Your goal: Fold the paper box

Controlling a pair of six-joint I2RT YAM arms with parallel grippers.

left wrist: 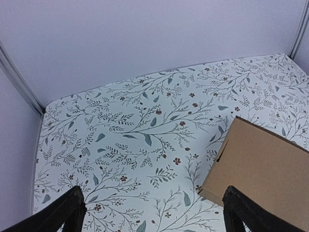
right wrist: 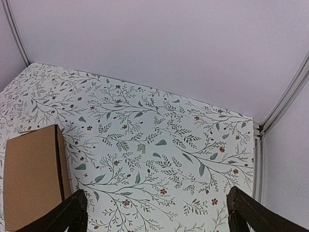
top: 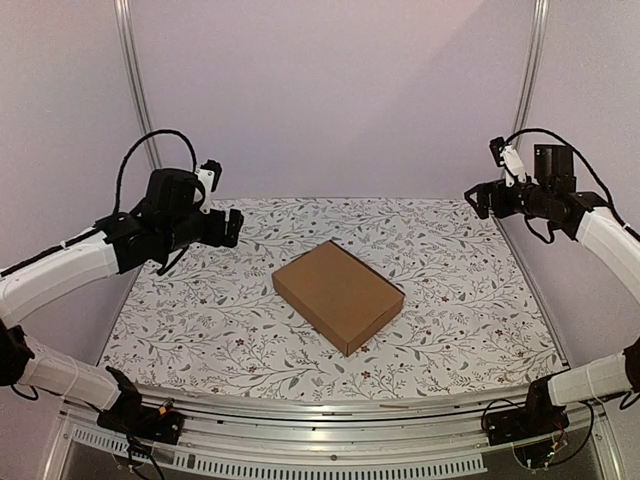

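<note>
Up on the overhead camera, the paper box (top: 338, 295) is closed up and lies flat about mid-desk, turned so one corner points at the near edge. The floral desk (top: 200, 320) shows on every side of it, with wide strips out to the left and right edges. The left claw (top: 232, 226) hangs in the air over the far-left part, and the right claw (top: 478, 198) is up by the far-right corner. Both are well apart from the box.

Left wrist cam: the left claw (left wrist: 154, 205) is released, its black fingers (left wrist: 67, 212) spread wide with only the patterned desk (left wrist: 120, 125) showing between them. The box (left wrist: 265, 169) sits off to the right and shows a corner and a side wall with a small slit. The far desk edge meets the pale wall.

Right wrist cam: the right claw (right wrist: 157, 205) is also released and spread wide over the desk (right wrist: 159, 125). The box (right wrist: 31, 174) is off to the left, cut off by the frame edge. A metal rail (right wrist: 258, 145) runs along the right desk edge.
</note>
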